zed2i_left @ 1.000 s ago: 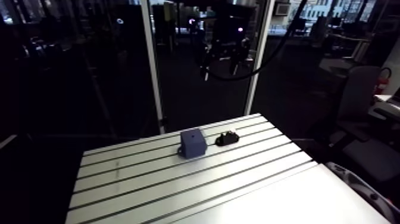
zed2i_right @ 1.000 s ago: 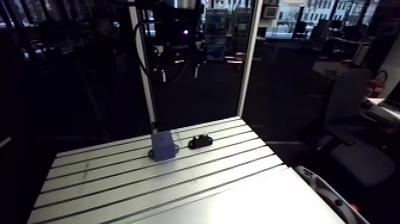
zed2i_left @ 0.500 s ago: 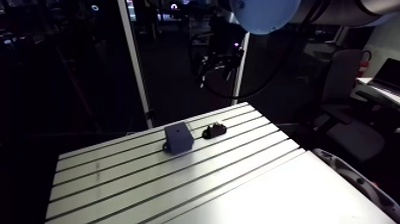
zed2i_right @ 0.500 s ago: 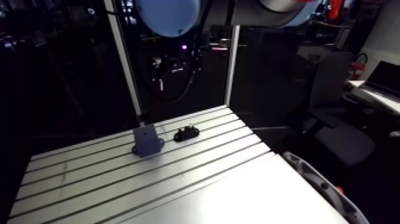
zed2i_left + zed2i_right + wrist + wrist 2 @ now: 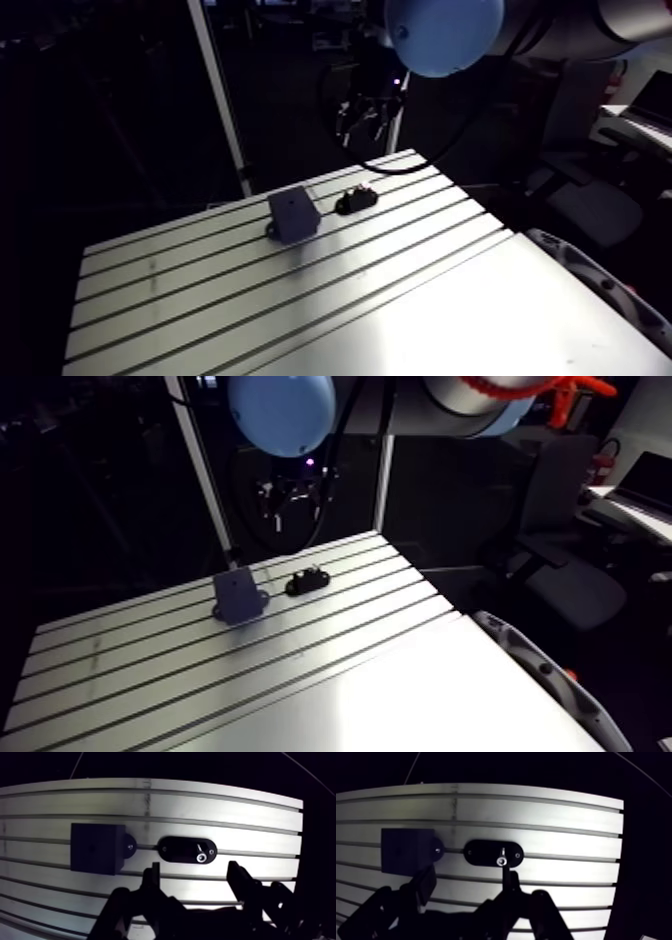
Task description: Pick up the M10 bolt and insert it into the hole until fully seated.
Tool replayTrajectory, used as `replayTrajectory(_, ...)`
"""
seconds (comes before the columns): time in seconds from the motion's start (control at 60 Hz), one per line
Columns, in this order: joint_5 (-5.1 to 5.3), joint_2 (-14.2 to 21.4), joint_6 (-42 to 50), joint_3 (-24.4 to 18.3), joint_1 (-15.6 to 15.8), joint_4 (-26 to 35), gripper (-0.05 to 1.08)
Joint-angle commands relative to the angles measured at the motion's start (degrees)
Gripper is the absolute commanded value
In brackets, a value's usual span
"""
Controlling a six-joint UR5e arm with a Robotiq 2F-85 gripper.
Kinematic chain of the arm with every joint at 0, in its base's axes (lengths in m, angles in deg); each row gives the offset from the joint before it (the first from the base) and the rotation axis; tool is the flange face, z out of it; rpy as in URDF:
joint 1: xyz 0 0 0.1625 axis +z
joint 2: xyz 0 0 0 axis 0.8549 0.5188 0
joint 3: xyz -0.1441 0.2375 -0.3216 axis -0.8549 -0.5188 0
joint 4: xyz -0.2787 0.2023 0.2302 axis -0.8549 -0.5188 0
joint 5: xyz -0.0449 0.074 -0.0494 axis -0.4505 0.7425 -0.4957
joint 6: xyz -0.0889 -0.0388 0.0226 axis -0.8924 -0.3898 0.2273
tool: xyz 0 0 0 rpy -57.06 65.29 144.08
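A dark blue block [image 5: 95, 847] with a small hole in its face stands on the slotted table [image 5: 300, 300], bolted down by a tab at its side. Right beside it lies a black oval holder [image 5: 187, 850] with the small shiny bolt [image 5: 201, 857] standing in it. In the wrist view my gripper [image 5: 195, 879] hangs high over the table, open and empty, and the holder and bolt lie just ahead of its fingers [image 5: 152, 877]. The arm view shows the gripper [image 5: 365, 115] well above the table's far edge, behind the holder [image 5: 356, 200] and the block [image 5: 293, 214].
A white upright post [image 5: 215, 95] rises behind the table's far edge, to the left of the block. A smooth plate [image 5: 480, 320] covers the near right part of the table. An office chair [image 5: 590, 200] stands off to the right.
The arm view has shifted as the arm moved, bringing a light-blue joint cap into the picture. The gripper now hangs lower, nearer the table's far edge. Block and holder have not moved.
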Motion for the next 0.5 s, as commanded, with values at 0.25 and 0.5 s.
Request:
replayTrajectory(0.25, -0.91, -2.9, 0.39, -0.29, -0.39, -1.08, 0.4)
replayTrajectory(0.5, -1.2, -3.56, 0.41, -0.63, -0.58, -1.08, 0.44)
